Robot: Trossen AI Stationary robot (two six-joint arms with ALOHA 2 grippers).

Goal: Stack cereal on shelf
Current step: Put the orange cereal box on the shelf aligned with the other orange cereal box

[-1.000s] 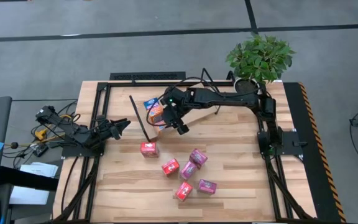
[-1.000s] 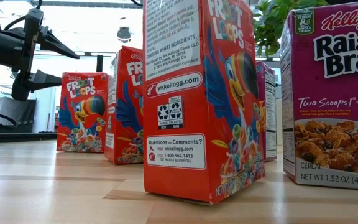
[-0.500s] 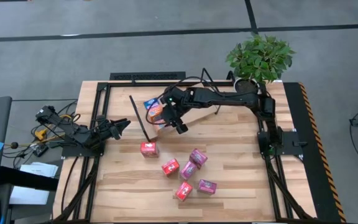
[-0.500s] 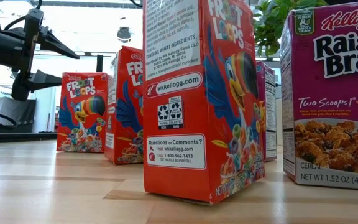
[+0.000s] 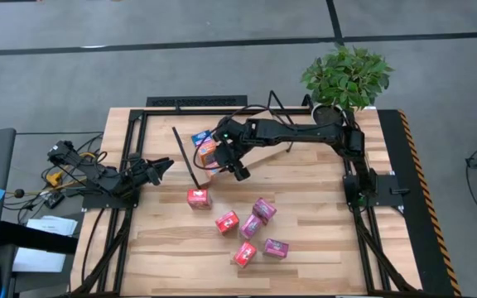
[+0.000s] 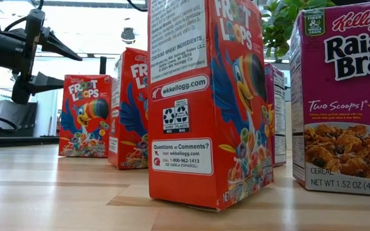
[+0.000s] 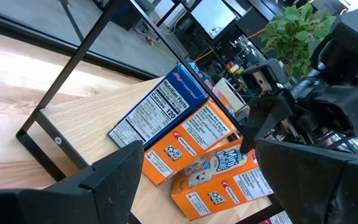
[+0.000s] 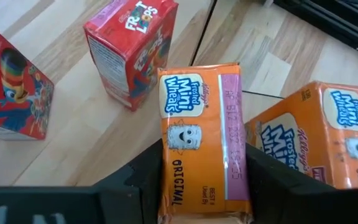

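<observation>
The shelf is a tilted plywood board with black rod ends at the table's far middle. A blue box and an orange box lie on it. My right gripper is at the shelf's left part, shut on an orange Frosted Mini-Wheats box. Another orange box lies beside it. Red and magenta boxes stand on the table nearer the front. My left gripper waits open at the table's left, pointing at the shelf. My right gripper pinches the orange box by its broad front and back faces, one finger on each. The narrow top end faces the wrist camera and the box runs along the fingers. Its rear end is hidden between the fingers. I cannot tell whether the box rests on the shelf.
A potted plant stands at the far right corner. Two red Froot Loops boxes stand on the table just beyond the held box. In the low view a red box and a Raisin Bran box stand close to the front edge.
My right gripper has eased slightly toward the table's left, over the shelf, with the orange box still in its fingers. The loose boxes have stayed put.
</observation>
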